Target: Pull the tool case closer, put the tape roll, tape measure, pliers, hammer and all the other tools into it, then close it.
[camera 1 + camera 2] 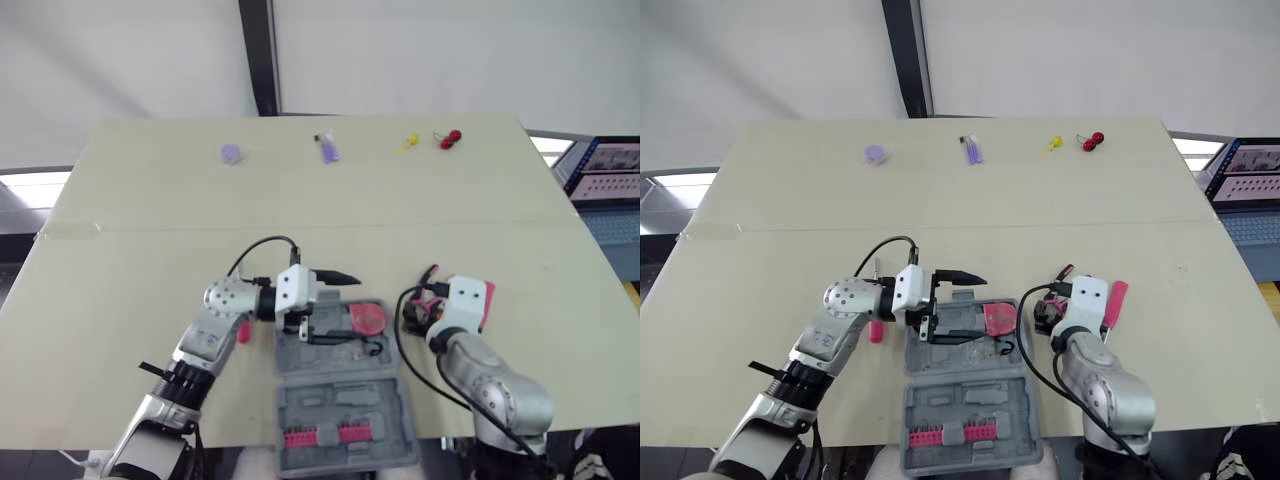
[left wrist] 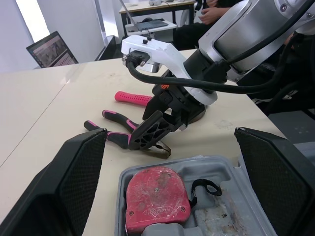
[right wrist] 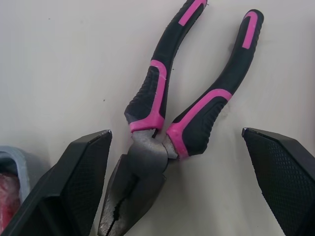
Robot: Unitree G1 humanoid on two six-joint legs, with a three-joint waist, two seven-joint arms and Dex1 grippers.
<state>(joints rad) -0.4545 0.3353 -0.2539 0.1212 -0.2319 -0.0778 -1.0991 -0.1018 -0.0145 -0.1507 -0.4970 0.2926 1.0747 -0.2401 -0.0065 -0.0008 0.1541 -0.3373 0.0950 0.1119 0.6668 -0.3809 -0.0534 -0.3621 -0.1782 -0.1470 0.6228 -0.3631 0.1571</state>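
Note:
The grey tool case (image 1: 283, 372) lies open at the table's near edge, with a red tape measure (image 1: 366, 318) in its far right pocket. My left gripper (image 1: 328, 303) hovers open over the case's far half, its fingers (image 2: 74, 172) wide apart. Just right of the case, black-and-pink pliers (image 3: 167, 123) lie flat on the table. My right gripper (image 1: 418, 312) is open directly above them, one finger (image 3: 74, 177) on each side of the pliers' joint. A pink-handled tool (image 1: 487, 305) lies beside the right wrist. Another pink piece (image 1: 243, 333) lies left of the case.
A row of pink bits (image 1: 322, 436) fills the case's near half. Far across the table sit a purple roll (image 1: 232, 153), a purple tool (image 1: 328, 149), a yellow item (image 1: 410, 142) and a red one (image 1: 450, 138). A laptop (image 1: 610, 170) stands off the right edge.

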